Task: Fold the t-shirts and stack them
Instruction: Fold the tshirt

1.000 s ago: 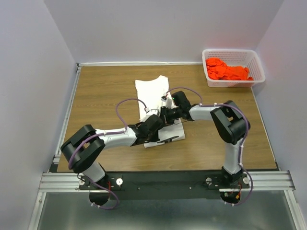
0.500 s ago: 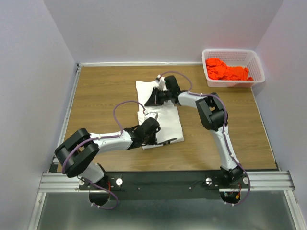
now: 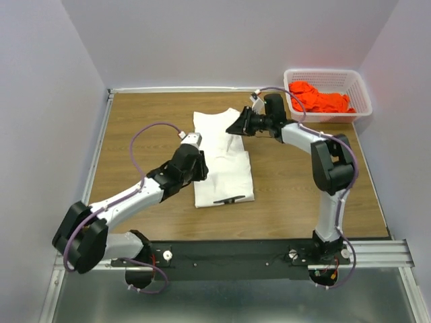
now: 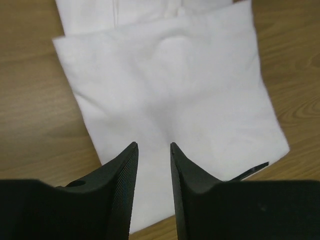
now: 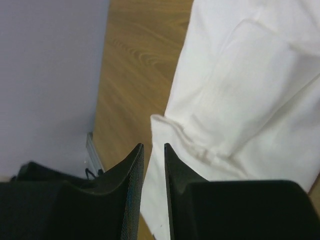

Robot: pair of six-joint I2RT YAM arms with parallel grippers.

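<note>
Surface: wood-grain table, brown and matte. Enclosed by plain pale walls on left, far and right sides. Metal rail along near edge. Far right corner: white lattice basket, set close to the walls, holding orange-red t-shirt in a crumpled heap.

White t-shirt: lies flat near mid-table, folded to a long rectangle, long axis running near to far and slightly tilted. Shows a doubled layer over the near part and a thin dark mark at the middle of the near edge. Well apart from basket.

Left gripper: hovers at left edge of white t-shirt, about halfway along it. Jaws narrowly apart, nothing between them. In left wrist view, points over the doubled layer, cloth visible through the gap. Contact with cloth: none.

Right gripper: sits at far right corner of white t-shirt, pointing toward the left wall. Jaws a slit apart, nothing gripped so far as right wrist view shows. Folded seam and cloth edge directly beneath the tips. Height above cloth: cannot tell.
</note>
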